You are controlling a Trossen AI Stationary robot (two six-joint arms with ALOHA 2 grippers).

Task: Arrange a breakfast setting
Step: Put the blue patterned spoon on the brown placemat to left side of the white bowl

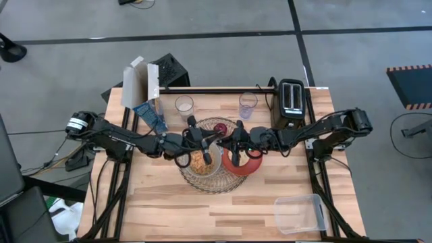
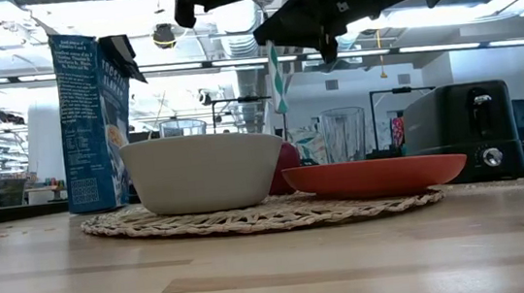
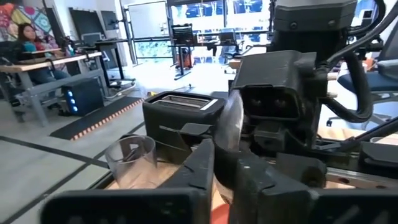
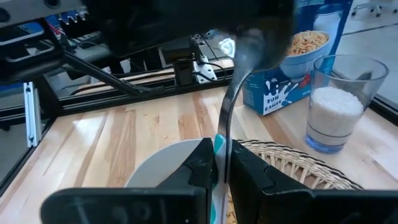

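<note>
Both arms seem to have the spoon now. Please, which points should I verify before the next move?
1. Right gripper shut on the spoon, at its striped handle: ok.
2. Left gripper shut on the spoon's metal end: ok.
3. Spoon held clear above the bowl and the plate: ok.
4. Bowl and plate resting on the mat: ok.
5. Free spot on the mat for the spoon: cannot tell, the arms cover it.

arms: mine are both dark, jointed, slim, with black cables looped along them
left gripper: black, blocky housing, two flat matte fingers
right gripper: same black build, boxy wrist block
</note>
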